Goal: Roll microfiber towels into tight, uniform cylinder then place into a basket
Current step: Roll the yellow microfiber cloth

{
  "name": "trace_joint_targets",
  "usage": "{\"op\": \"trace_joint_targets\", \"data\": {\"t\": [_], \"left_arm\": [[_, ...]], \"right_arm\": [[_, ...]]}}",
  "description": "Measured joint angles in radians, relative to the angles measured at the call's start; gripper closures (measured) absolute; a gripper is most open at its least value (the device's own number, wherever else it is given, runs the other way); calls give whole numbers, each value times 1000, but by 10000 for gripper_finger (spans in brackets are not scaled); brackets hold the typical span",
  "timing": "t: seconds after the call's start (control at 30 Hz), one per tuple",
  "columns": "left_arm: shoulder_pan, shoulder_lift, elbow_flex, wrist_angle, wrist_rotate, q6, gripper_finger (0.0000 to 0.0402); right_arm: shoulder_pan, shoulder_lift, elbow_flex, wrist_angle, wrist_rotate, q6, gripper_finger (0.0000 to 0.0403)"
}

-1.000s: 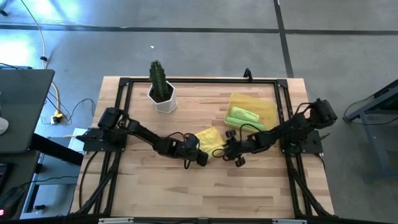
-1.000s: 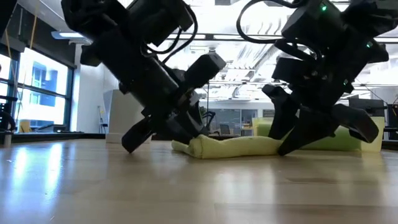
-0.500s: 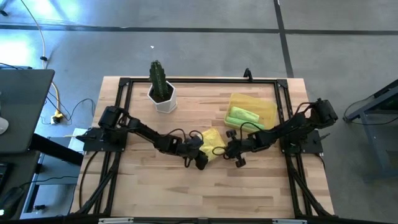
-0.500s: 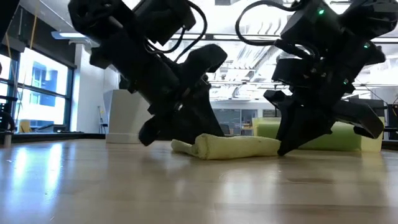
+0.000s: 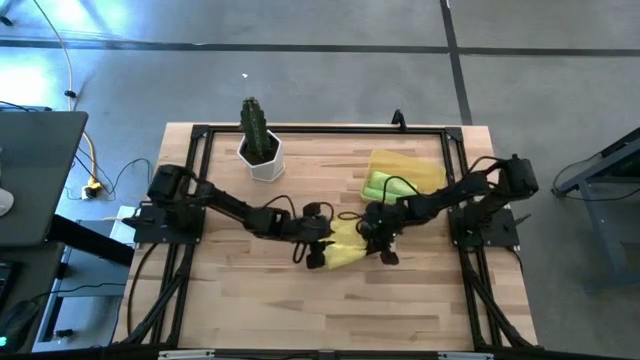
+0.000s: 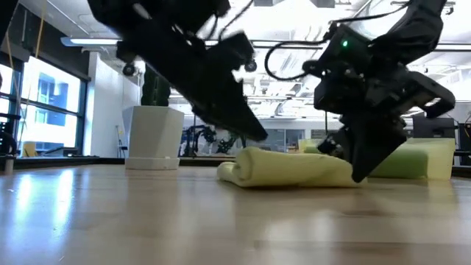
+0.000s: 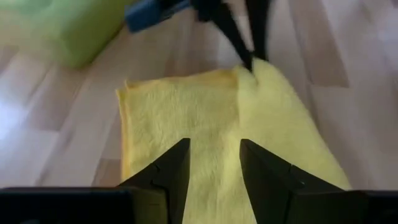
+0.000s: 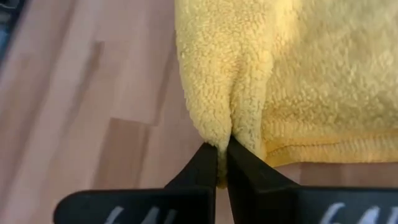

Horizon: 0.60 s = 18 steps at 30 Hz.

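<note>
A partly rolled yellow microfiber towel [image 5: 343, 250] lies near the middle of the wooden worktop [image 5: 240, 300], between the two end effectors. The right end effector [image 8: 222, 163] has its fingers pressed together on a pinched fold at the towel's right edge, the cloth bunching up between the tips. The left end effector [image 7: 214, 163] hovers just over the towel's left part with its fingers apart, holding nothing; the flat yellow cloth shows through the gap between them. To the far right, only a small gap away from the yellow towel, the translucent yellow basket [image 5: 425, 168] sits on the worktop with rolled lime green towels [image 5: 388, 186] inside it. A white pot with a green cactus [image 5: 259, 140] stands at the far left.
</note>
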Motion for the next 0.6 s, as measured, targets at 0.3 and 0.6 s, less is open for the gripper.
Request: {"op": "trace_joint_targets", "data": {"t": [0.3,0.6], "left_arm": [[-135,-51,4,81,-16,224,270],[-151,43,4,80,-199,74,270]], "right_arm": [[-125,3,-3,23,-209,215,402],[-170,2,-2,7,-243,347,402]]}}
